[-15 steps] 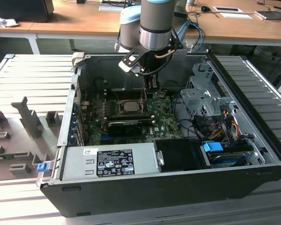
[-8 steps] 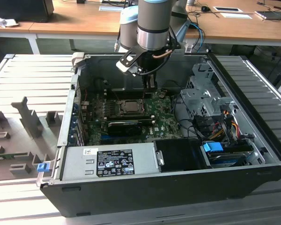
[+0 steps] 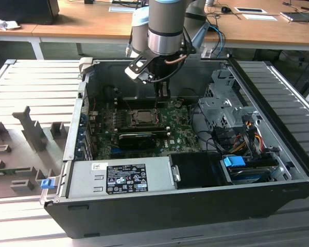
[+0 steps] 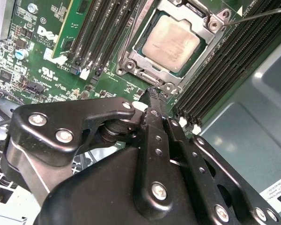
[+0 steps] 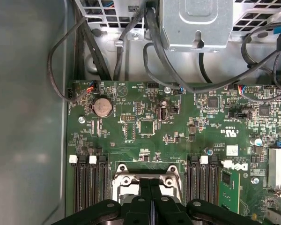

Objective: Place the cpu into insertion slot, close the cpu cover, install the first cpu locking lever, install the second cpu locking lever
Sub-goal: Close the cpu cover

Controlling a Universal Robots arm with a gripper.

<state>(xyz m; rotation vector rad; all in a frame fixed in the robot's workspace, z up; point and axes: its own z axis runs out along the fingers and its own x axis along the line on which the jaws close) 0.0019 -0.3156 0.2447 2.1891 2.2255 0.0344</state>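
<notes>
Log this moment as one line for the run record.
cpu seated | cpu cover closed over it | gripper fingers shut, holding nothing, tip beside the cover's edge

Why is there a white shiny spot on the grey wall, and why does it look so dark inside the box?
In the second wrist view, light bounces off the case wall as a white glare spot, and the cpu has a soft sheen. In the exterior view, the board lies shaded, dimmer than the bright desk behind.
</notes>
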